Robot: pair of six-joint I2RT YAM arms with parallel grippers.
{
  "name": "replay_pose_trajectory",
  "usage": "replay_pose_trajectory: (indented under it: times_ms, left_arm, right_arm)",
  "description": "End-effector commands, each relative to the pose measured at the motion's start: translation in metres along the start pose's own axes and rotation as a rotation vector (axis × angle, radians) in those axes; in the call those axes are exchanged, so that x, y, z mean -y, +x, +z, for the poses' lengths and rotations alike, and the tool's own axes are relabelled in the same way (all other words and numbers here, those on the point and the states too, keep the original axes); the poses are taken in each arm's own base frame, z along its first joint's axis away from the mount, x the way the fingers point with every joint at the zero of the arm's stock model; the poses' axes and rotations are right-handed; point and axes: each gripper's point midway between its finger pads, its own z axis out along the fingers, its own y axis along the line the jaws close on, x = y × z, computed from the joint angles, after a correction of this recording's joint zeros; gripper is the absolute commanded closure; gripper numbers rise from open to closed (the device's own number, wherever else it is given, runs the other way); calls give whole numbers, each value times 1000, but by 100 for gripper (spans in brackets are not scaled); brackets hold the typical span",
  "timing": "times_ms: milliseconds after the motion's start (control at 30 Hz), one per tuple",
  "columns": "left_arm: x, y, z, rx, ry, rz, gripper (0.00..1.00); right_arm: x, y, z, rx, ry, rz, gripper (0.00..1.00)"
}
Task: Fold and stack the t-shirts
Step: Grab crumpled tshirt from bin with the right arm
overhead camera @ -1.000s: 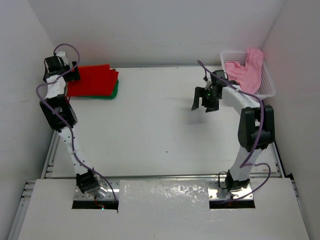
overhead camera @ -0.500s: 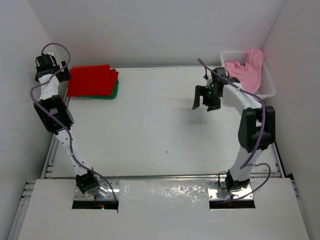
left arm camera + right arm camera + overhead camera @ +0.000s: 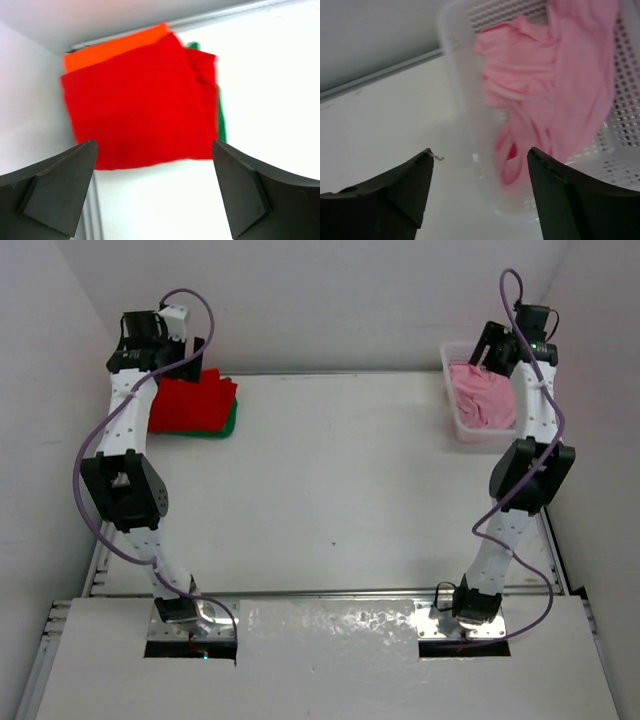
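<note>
A folded red t-shirt (image 3: 140, 100) tops a stack in the table's far left corner. An orange t-shirt (image 3: 110, 47) shows along the stack's back edge and a green one (image 3: 221, 125) along its right edge. My left gripper (image 3: 154, 145) hovers above the stack (image 3: 190, 405), open and holding nothing. The light pink t-shirt (image 3: 555, 90) lies crumpled in the white lattice basket (image 3: 460, 75) at the far right. My right gripper (image 3: 480, 150) hangs over the basket's near-left wall, open and empty, high above the pink t-shirt (image 3: 482, 400).
The basket (image 3: 457, 428) stands against the right wall in the far corner. White walls close in the table on the left, back and right. Purple cables loop off both raised arms.
The right arm has swung from over the table's middle right up to the basket. The left arm has lifted from left of the stack to above its back edge.
</note>
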Motion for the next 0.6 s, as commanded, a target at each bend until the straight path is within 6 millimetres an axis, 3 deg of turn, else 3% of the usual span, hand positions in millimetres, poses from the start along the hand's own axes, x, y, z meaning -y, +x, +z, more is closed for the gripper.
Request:
replay_pose_trajectory:
  times_ms: [0,33,100,133,233,267,400,433,567]
  left_arm:
    - [6,47,0,-144,43,0,5]
    - [9,51,-1,-158,50,12,6]
    - [20,68,0,-200,73,19,6]
    - [27,78,0,-221,88,30,6]
    - [39,93,2,-261,90,56,6]
    - [42,101,3,-285,92,61,6]
    - [58,113,6,-333,118,62,8]
    - [61,114,6,-340,122,64,8]
    - [65,115,9,-349,116,73,8]
  right_arm:
    - [53,21,52,-9,195,29,23]
    - [65,27,71,-7,226,26,22]
    - [84,28,89,9,292,12,20]
    - [93,48,114,-23,307,3,18]
    - [100,68,144,-41,311,30,12]
    - [105,87,159,-72,322,36,12]
    - [112,122,182,-116,327,58,12]
    - [113,127,185,-126,327,59,14]
    - [112,141,190,-151,310,49,39]
